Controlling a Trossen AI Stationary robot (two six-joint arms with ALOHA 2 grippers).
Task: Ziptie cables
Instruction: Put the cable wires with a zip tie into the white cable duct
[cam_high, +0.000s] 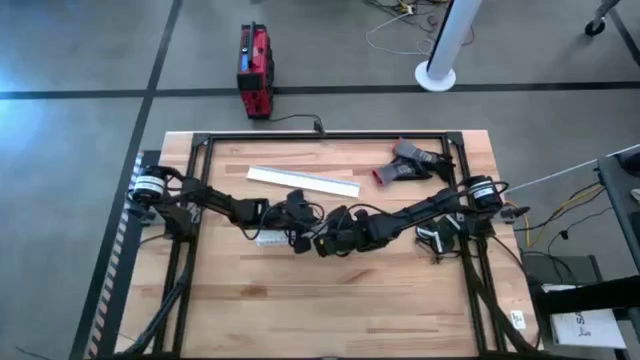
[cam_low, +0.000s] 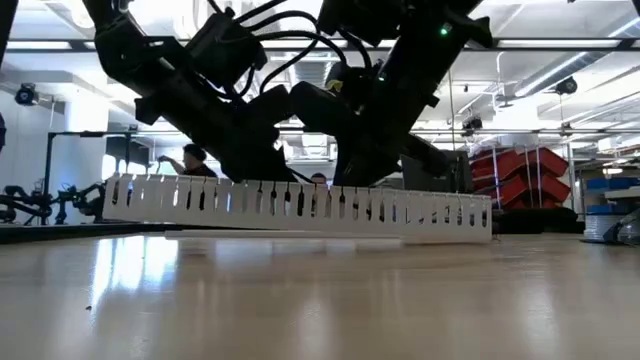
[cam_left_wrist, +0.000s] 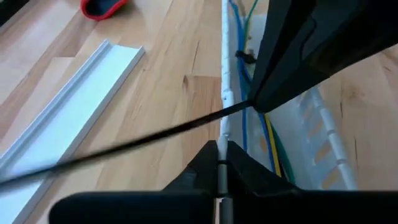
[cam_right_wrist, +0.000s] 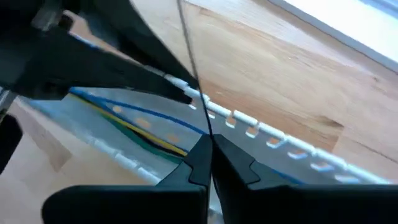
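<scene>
While right gripper clenches ziptie (cam_left_wrist: 155, 134) | left gripper (cam_left_wrist: 222, 163) | right gripper (cam_right_wrist: 209, 149) | cables (cam_right_wrist: 134, 127) beneath

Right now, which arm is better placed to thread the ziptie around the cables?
Right: its claw is shut on the ziptie beside the cables; the left claw pinches the slotted channel.

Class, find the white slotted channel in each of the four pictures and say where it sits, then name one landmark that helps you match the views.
High view: the white slotted channel peeks out at table centre, under the two meeting hands.
Low view: it stretches across the middle, beneath both arms.
Left wrist view: its slotted wall runs beside the coloured cables.
Right wrist view: its toothed edge crosses diagonally.
Shared landmark: the black ziptie crossing the channel in both wrist views.
</scene>
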